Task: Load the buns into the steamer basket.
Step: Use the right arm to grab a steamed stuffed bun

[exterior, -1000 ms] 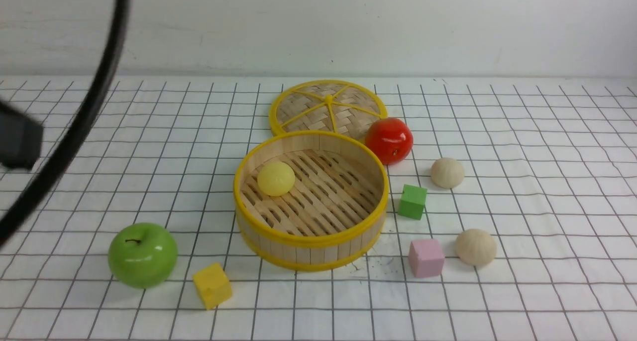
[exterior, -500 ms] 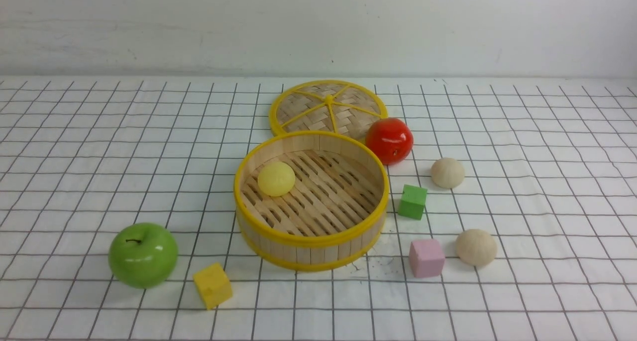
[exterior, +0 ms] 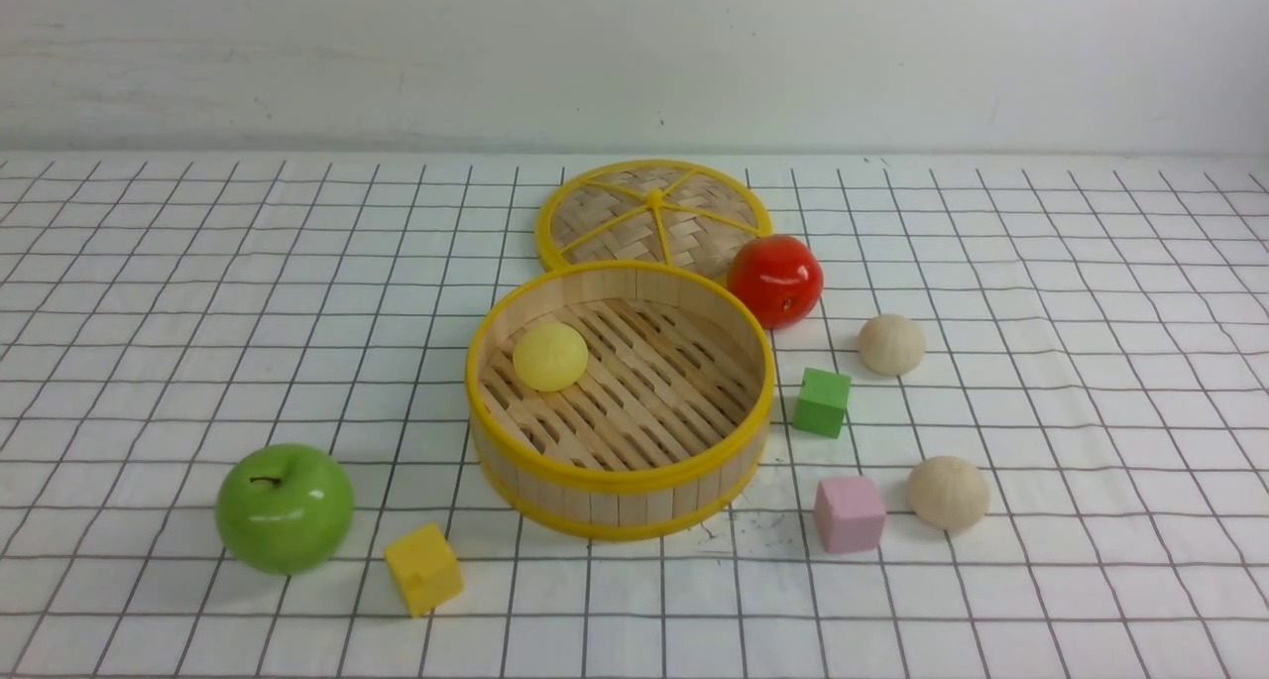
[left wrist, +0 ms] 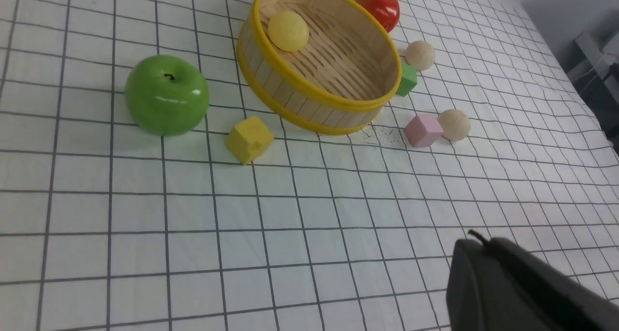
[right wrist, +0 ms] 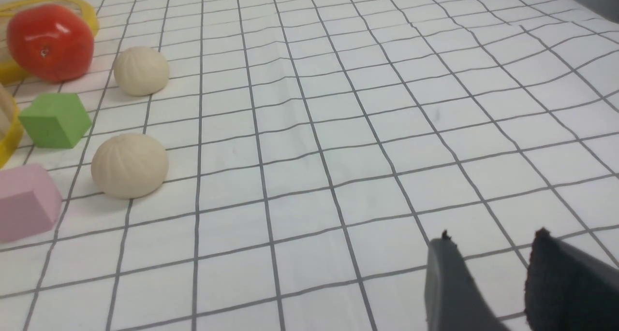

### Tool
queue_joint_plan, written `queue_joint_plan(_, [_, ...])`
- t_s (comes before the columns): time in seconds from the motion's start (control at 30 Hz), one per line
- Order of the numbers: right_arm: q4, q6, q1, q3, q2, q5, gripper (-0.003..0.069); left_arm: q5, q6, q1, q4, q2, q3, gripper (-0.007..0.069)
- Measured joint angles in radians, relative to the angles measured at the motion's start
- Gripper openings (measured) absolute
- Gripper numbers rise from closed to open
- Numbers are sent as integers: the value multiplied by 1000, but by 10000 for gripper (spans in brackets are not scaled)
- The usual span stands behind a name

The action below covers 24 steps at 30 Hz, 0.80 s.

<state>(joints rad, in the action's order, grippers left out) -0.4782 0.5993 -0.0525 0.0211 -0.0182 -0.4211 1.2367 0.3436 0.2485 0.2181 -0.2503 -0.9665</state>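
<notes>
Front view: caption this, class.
Pale yellow bun inside round bamboo steamer basket; two cream-beige buns outside, to its right.

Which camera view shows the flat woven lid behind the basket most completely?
The front view: the lid shows nearly whole, spokes and weave clear, its near edge behind the steamer basket. The left wrist view catches only a sliver, the right wrist view only some yellow rim.

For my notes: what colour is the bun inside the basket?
Pale yellow; the bun shows best in the left wrist view.
</notes>
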Motion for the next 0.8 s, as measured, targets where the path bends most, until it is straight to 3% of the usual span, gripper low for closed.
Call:
queue_joint_plan(0.33, [0,0,0,0,0,0,239,-78,0,0,-152,0,37,-11])
queue_joint_plan(0.6, [0,0,0,0,0,1,239,-507,0,-110,-340,93,343,-3])
queue_joint_plan(0.8, [0,0,0,0,0,1,239,-794,0,-115,-367,195,628,0])
